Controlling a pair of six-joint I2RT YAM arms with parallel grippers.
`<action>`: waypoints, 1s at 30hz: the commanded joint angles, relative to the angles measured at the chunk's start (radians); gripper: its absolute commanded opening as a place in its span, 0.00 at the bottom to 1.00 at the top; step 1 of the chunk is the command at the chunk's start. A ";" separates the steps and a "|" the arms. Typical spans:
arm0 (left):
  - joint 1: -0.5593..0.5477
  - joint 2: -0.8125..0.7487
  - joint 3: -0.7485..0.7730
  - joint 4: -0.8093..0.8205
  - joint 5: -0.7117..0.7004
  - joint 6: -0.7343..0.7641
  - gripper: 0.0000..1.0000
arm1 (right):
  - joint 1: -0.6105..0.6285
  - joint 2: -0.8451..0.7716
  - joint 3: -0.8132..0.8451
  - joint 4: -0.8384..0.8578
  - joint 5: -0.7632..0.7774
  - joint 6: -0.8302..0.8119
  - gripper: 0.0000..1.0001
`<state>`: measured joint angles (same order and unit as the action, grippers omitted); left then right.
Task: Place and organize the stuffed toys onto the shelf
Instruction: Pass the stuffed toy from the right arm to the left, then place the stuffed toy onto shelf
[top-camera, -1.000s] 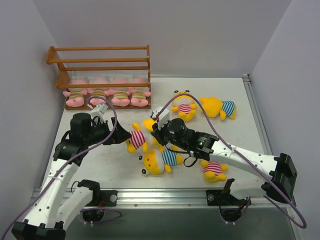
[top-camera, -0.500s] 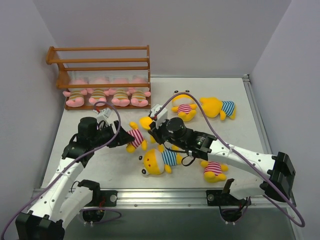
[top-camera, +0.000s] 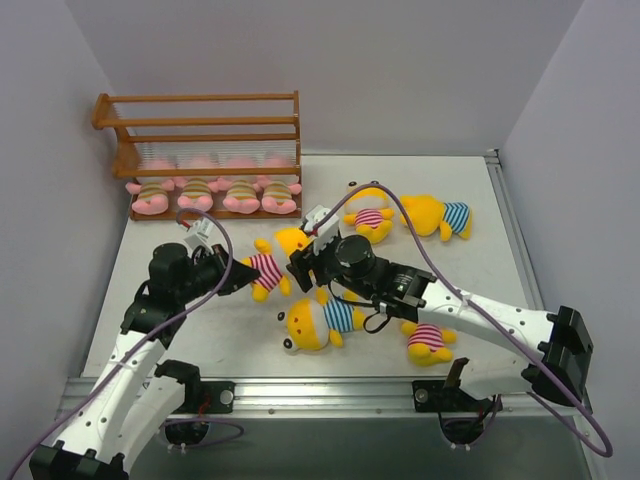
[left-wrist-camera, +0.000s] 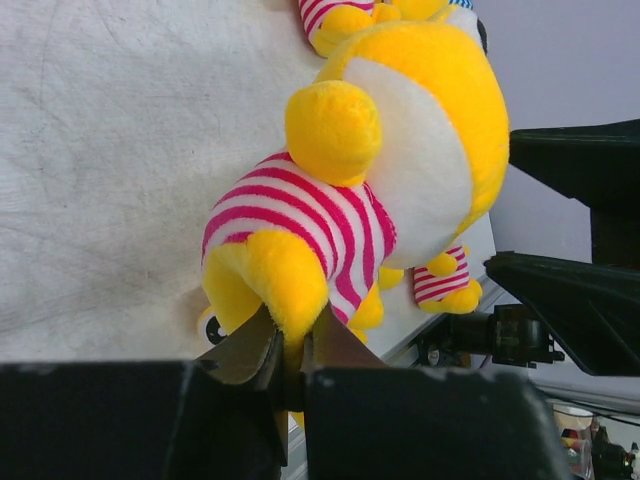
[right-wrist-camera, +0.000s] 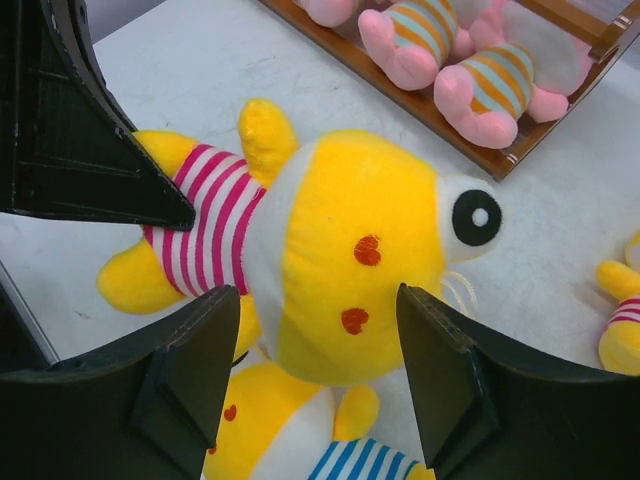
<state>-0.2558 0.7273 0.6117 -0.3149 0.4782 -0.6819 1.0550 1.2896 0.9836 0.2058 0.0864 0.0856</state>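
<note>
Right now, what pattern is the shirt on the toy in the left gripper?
Pink-and-white striped shirt; left wrist view shows it best.

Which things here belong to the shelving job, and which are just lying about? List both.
Job: shelf; four pink toys on its bottom tier; held yellow toy, leg pinched by left gripper, open right gripper around its head; on the table, far pink-striped toy, near pink-striped toy, far blue-striped toy, near blue-striped toy.
Lying about: nothing loose that I can see.
</note>
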 joint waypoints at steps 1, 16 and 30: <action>-0.002 -0.042 -0.015 0.103 -0.042 -0.051 0.02 | 0.007 -0.070 -0.005 0.047 0.051 0.008 0.65; 0.211 -0.037 0.020 0.252 -0.308 -0.240 0.03 | 0.007 -0.407 -0.105 -0.002 0.210 -0.004 0.99; 0.479 0.268 0.137 0.470 -0.402 -0.397 0.03 | 0.005 -0.489 -0.158 -0.020 0.207 -0.046 0.99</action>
<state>0.1753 0.9417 0.6624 0.0265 0.0772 -1.0470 1.0554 0.8173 0.8333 0.1593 0.2874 0.0654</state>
